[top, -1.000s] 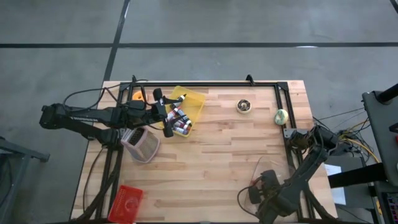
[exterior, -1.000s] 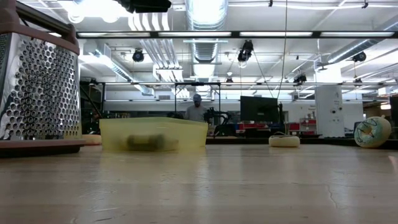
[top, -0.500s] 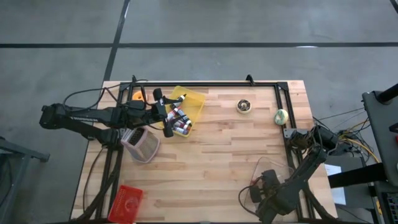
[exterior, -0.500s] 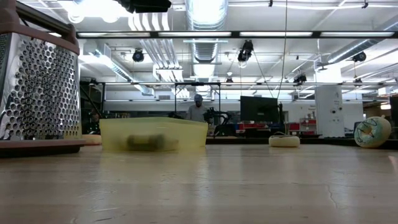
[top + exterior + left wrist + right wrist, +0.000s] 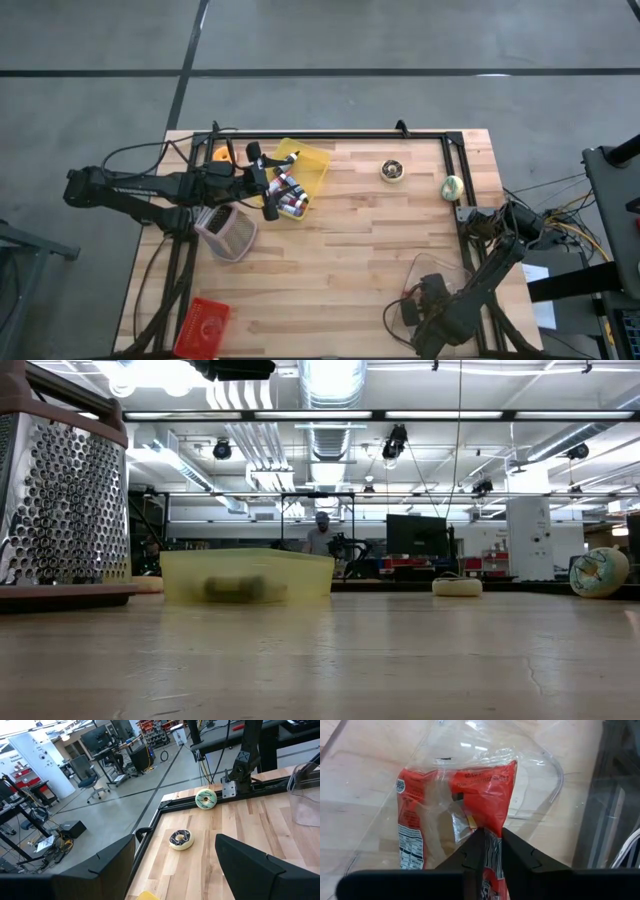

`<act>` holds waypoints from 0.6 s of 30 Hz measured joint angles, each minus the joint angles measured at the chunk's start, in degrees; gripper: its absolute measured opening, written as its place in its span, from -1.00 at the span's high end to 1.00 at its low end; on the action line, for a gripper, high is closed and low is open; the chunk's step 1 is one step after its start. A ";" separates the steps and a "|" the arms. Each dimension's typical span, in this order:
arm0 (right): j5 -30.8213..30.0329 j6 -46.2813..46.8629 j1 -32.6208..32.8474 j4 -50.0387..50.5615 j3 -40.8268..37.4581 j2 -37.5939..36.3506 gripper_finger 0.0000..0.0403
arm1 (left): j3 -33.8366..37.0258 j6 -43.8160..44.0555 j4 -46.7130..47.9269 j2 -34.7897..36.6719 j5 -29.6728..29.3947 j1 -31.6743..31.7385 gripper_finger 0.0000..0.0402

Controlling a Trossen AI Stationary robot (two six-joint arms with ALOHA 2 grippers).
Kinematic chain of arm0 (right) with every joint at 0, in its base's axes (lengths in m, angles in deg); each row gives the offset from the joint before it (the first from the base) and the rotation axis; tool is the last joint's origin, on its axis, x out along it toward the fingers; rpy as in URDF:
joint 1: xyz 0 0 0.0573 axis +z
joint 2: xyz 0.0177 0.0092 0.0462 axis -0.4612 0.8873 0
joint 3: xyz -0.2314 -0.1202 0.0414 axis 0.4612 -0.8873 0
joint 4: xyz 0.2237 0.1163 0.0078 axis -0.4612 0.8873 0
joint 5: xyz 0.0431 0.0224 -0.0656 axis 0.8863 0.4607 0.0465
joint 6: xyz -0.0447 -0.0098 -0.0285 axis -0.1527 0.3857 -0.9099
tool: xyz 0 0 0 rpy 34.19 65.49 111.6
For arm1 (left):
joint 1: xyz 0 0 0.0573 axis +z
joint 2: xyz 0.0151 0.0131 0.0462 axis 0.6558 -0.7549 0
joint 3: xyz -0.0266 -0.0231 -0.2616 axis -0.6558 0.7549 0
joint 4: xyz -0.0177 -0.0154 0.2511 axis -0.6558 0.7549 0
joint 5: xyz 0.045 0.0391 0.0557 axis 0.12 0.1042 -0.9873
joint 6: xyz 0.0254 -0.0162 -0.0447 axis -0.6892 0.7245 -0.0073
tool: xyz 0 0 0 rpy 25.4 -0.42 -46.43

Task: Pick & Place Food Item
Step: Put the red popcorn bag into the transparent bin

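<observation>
table (image 5: 360, 260): matt wood | grater (image 5: 60, 490): perforated shiny metal | bin (image 5: 247, 576): translucent plastic

1. Two donuts: one chocolate donut (image 5: 392, 172), one green donut (image 5: 452, 186).
2. One yellow bin (image 5: 305, 168).
3. One grater (image 5: 227, 232).
4. One red basket (image 5: 203, 326).
5. One red snack bag (image 5: 455, 815).
6. One orange item (image 5: 220, 154).
7. One clear container (image 5: 306, 790).

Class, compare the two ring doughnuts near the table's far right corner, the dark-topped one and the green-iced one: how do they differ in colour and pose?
The dark-topped, cream-sided ring doughnut lies flat on the wooden table; the green-iced ring doughnut stands on edge at the black frame rail. The dark one sits farther in on the boards, the green one nearer the table's right edge. Both are ring-shaped, apart from each other, and no gripper touches either.
</observation>
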 joint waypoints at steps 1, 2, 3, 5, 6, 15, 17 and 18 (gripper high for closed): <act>0.00 0.00 0.00 0.00 0.00 0.00 0.69 | 0.01 0.00 0.00 0.00 0.00 -0.01 -0.39; 0.00 0.00 0.00 0.00 0.00 0.00 0.67 | 0.01 0.00 0.00 0.00 0.00 -0.01 -0.39; 0.00 0.00 0.00 0.00 0.00 0.00 0.64 | 0.01 0.00 0.00 0.00 0.02 0.01 -0.39; 0.00 0.00 0.00 -0.02 0.00 0.00 0.60 | 0.01 0.00 -0.01 0.00 0.00 0.01 -0.39; 0.00 0.00 0.00 0.00 0.00 0.00 0.58 | 0.01 0.00 -0.01 0.00 0.00 0.01 -0.39; -0.02 0.00 0.00 0.02 0.00 -0.02 0.36 | 0.01 0.00 0.00 0.00 0.00 0.00 -0.39; -0.04 0.00 0.00 0.02 0.00 -0.02 0.32 | 0.01 0.00 0.00 0.00 0.00 0.01 -0.39; -0.04 0.00 0.00 0.02 0.00 -0.02 0.30 | 0.01 0.00 0.00 0.00 0.00 0.01 -0.39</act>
